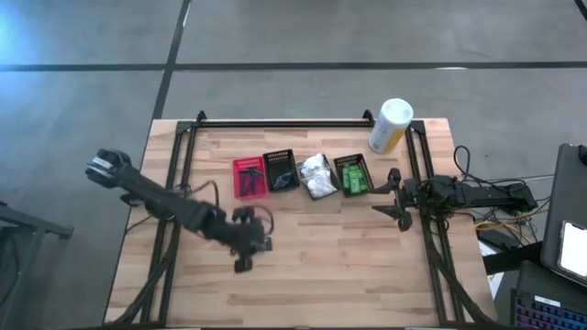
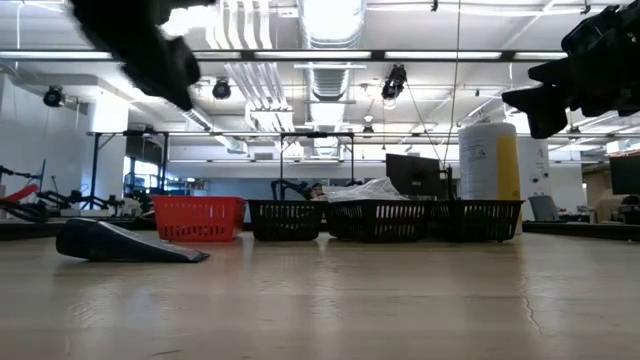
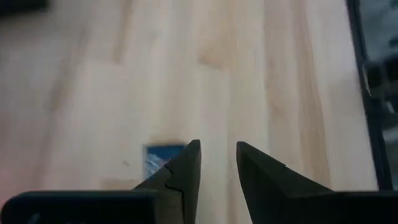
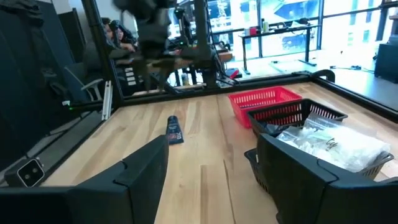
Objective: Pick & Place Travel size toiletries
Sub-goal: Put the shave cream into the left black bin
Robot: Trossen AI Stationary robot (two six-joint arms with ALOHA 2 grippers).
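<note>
A small dark tube with a blue-and-white label (image 1: pixel 242 264) lies flat on the wooden table, near its middle front; the low view shows the tube (image 2: pixel 125 243) resting on its side. My left gripper (image 1: pixel 255 236) hovers just above it, raised off the table (image 2: pixel 140 45), open by a narrow gap (image 3: pixel 217 158) with nothing between the fingers. The tube (image 3: pixel 157 158) peeks out beside one finger. Bright green packets (image 1: pixel 353 176) and white wrapped bundles (image 1: pixel 316 174) lie in baskets. My right gripper (image 1: pixel 396 197) waits open at the table's right side (image 4: pixel 211 152).
A row of small mesh baskets stands across the table's far half: a red one (image 1: pixel 249 177), a black one (image 1: pixel 280 170), one with white bundles, one with green packets. A tall white-and-yellow canister (image 1: pixel 390 126) stands at the far right corner. Bare wood lies along the near half.
</note>
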